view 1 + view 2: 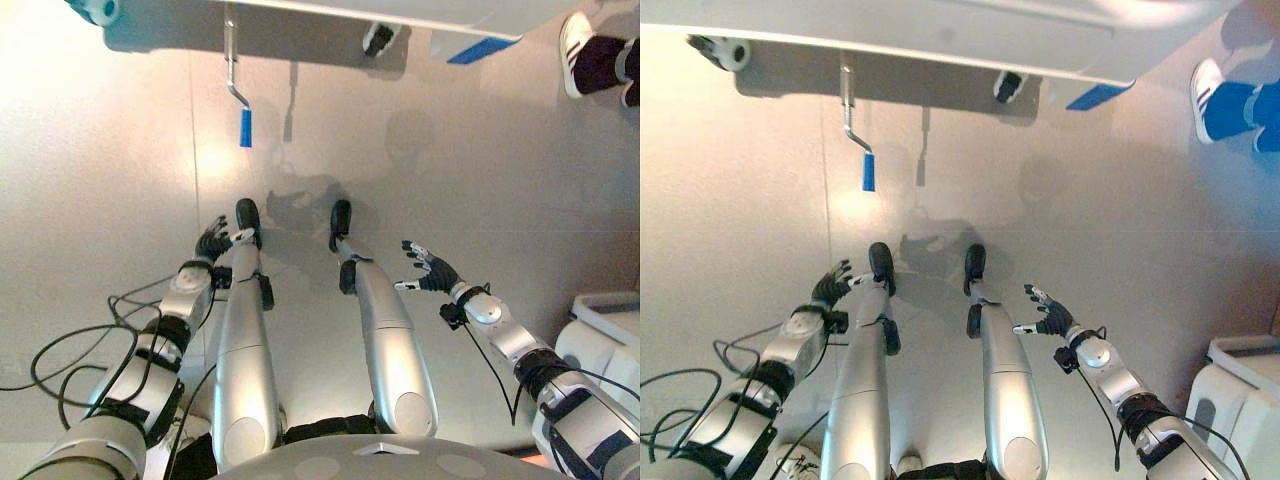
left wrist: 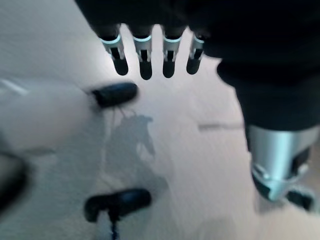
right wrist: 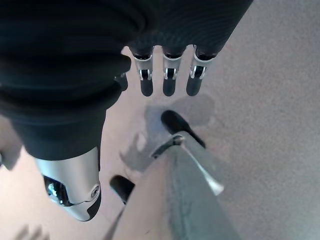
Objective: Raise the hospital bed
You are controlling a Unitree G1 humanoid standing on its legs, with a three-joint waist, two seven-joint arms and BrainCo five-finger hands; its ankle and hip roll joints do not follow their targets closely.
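The hospital bed's foot end (image 1: 400,12) runs along the top of the eye views as a pale frame. A metal crank (image 1: 232,70) with a blue grip (image 1: 245,128) hangs down from it at the upper left. My left hand (image 1: 211,241) hangs low at the left, well below the crank, fingers (image 2: 145,62) straight and holding nothing. My right hand (image 1: 432,271) is out at the right, far from the crank, fingers (image 3: 168,82) spread and relaxed.
A bed caster (image 1: 98,10) sits at the top left and another dark fitting (image 1: 378,38) under the frame's middle. A blue tape strip (image 1: 481,50) marks the frame. A person's shoe (image 1: 578,40) stands at the top right. White equipment (image 1: 610,320) stands at the right edge.
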